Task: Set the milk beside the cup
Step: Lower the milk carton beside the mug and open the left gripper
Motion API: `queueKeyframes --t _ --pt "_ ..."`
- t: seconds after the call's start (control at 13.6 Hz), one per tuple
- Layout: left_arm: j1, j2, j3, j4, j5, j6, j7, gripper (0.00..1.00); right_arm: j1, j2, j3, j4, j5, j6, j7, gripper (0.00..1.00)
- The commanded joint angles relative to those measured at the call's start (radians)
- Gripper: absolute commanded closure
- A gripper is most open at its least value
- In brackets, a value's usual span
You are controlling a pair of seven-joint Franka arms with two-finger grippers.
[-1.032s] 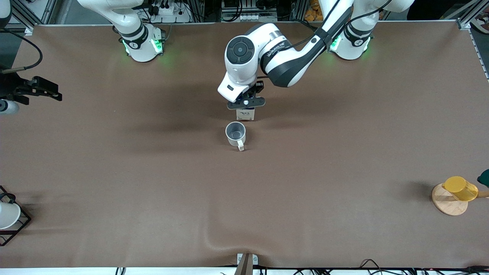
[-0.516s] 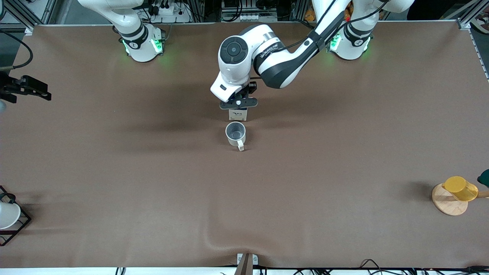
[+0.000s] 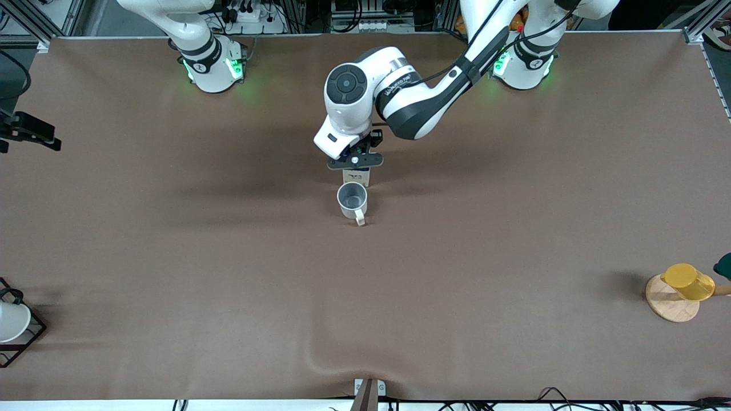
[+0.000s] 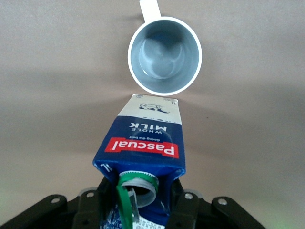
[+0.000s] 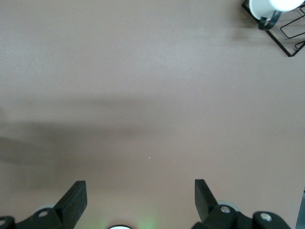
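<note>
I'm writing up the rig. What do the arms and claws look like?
Both arms are glossy white with rounded shells. The left arm has dark grey joint bands, a round dark end cap and a black cable. Green lights glow at both bases. The left claw and right claw are black.

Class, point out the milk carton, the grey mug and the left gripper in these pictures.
milk carton (image 4: pixel 143 143), left wrist view, on its red label band.
grey mug (image 3: pixel 352 197), front view, on its grey inside.
left gripper (image 3: pixel 355 162), front view, on its black finger bar above the carton.
</note>
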Motion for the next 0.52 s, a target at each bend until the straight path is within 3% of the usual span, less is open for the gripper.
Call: queueKeyframes --t 0.0,0.07,0.15,0.44 --pt "-0.01 0.015 0.004 0.028 0.026 -0.004 0.002 0.39 -0.032 -0.012 0.022 0.008 0.013 -0.007 -0.018 0.0" --pt "-0.011 0.018 0.004 0.029 0.027 -0.004 0.0 0.14 -0.033 -0.012 0.021 0.016 0.01 -0.015 -0.033 0.0" --pt "-0.011 0.018 0.004 0.028 0.03 -0.002 0.002 0.0 -0.042 -0.012 0.013 0.02 0.011 -0.022 -0.081 0.0" --pt "-0.001 -0.01 0.004 0.031 0.033 -0.004 -0.003 0.0 -0.07 -0.001 0.01 0.02 0.069 0.0 -0.21 0.0"
